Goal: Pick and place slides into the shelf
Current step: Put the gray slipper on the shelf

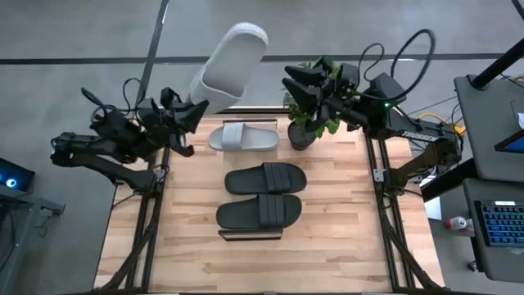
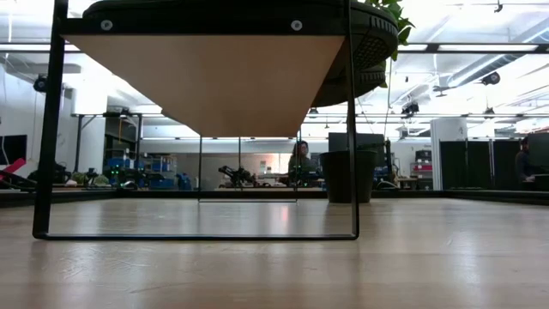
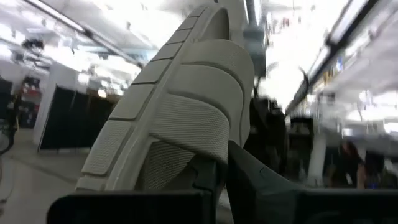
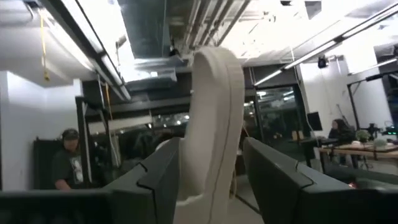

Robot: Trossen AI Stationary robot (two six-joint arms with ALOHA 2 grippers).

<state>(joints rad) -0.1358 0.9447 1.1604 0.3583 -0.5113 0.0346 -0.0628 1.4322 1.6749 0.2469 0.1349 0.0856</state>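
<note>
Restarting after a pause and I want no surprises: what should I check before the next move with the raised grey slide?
1. Left tool grips the raised grey slide: ok.
2. Right tool open, near that slide: ok; whether they touch, cannot tell.
3. Black slides resting on the shelf: ok.
4. Other grey slide lying flat: ok.
5. Free shelf room for the raised slide: cannot tell.
6. Potted plant clear of the right arm: not ok, very close.
</note>
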